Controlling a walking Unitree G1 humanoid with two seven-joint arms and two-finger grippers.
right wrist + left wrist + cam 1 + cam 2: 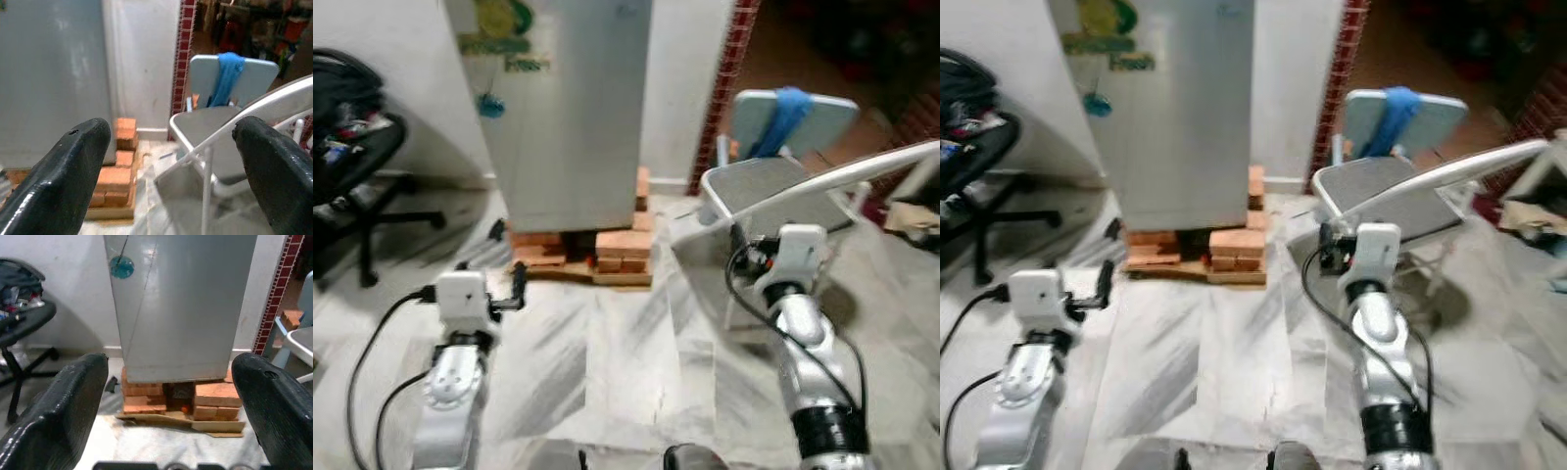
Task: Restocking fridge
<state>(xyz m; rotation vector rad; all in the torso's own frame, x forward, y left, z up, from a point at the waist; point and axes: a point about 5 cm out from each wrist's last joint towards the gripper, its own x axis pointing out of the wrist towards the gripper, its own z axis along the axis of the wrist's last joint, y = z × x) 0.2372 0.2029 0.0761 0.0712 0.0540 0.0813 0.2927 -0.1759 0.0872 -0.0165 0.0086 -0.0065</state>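
Observation:
A tall grey fridge (573, 108) stands ahead against the white wall with its door shut. It rests on stacked red bricks (617, 250) and a sheet of cardboard. A sticker and a blue ornament (490, 105) hang at its upper left. My left gripper (170, 363) is held out low over the marble floor, aimed at the fridge's base, open, with nothing between its fingers. My right gripper (171, 126) is open and empty too, raised in front of a folding chair to the fridge's right.
A grey folding chair (759, 186) with a blue cloth (785, 116) over its back stands close on the right, with a clear gap between it and my right gripper. A black office chair (352, 157) sits at the left. A brick-tiled doorway edge (726, 69) lies behind.

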